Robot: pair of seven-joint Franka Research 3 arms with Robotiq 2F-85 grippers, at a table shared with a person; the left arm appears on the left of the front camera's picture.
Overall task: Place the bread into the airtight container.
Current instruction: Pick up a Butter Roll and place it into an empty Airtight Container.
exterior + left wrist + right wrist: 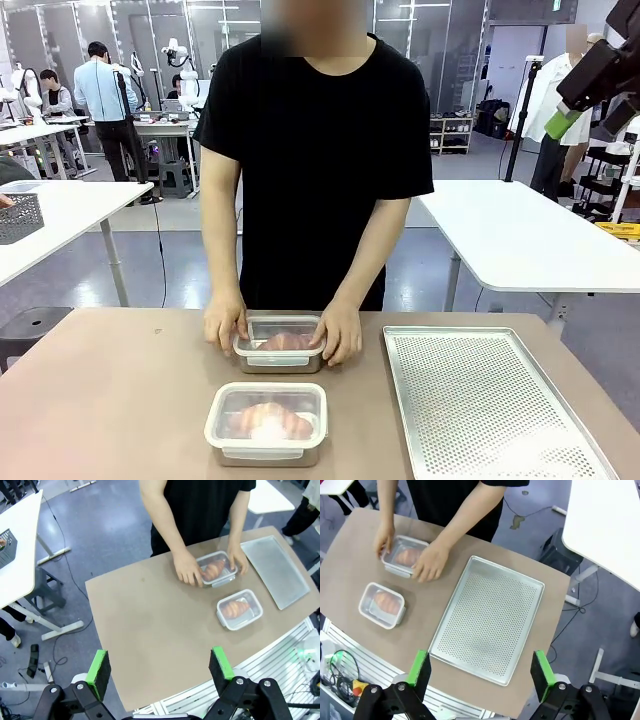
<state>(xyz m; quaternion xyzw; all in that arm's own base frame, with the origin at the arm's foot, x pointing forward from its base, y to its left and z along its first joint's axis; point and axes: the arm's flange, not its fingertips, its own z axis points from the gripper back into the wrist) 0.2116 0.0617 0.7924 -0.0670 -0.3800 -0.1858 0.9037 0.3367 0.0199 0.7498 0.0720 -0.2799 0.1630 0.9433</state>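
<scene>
Both my grippers, left (160, 672) and right (480, 672), hang released while bread sits in the near container (266, 423) and the person's hands (226, 322) press the far container (281, 342) shut.

Far container (281, 343): the person's hands cover both ends from us.
Tray (485, 400): bottom edge cuts off its near corner.
Right hand (580, 95): we see it partly cut off.

We see a brown table (110, 400), a silver tray (480, 400) dotted with fine holes, two clear containers (266, 423) with white-rimmed lids, golden-orange bread (268, 420) inside, a black shirt (310, 150), and green pads (98, 666) on black fingers.
</scene>
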